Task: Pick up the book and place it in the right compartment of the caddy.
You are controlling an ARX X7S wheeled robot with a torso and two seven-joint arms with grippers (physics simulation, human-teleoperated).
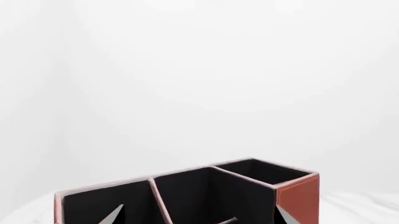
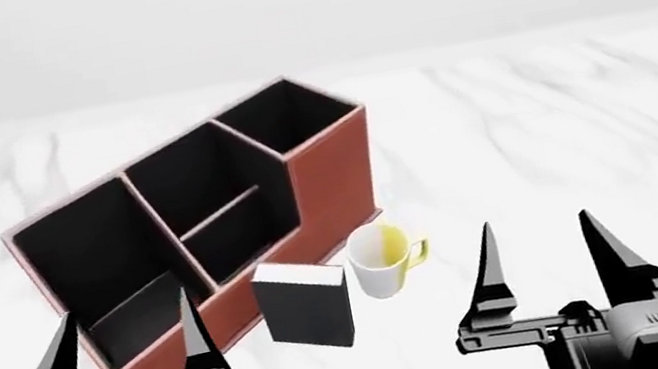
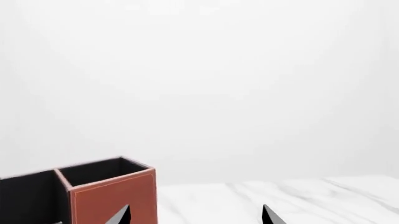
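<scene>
Standing ahead of both claws, untouched, the book (image 2: 304, 304) rests upright on the white marbled table (image 2: 562, 123), between the two claws and nearer the left one, just beside the caddy (image 2: 195, 228) and just beside a white-and-yellow mug (image 2: 383, 259). Step in hand, by judgement: the approach, before any pick-up. Left claw (image 2: 125, 334): released, prongs spread, nothing between them, the caddy's low front directly ahead. Right claw (image 2: 542, 251): released, prongs spread, empty, the mug ahead and off to its left side. Destination: the right compartment (image 2: 287, 116), the tallest cell, at the caddy's far end, well beyond either claw and empty so far as its black lining shows. Next move, by judgement: one claw closes in on the book and spans its cover faces without knocking the mug; a lift high enough to clear the tall wall follows. Hidden or unclear: the book appears in neither wrist view; both show only prong tips and the caddy's upper part. Cell floors are lost in black. The book's title and spine cannot be made out.
</scene>
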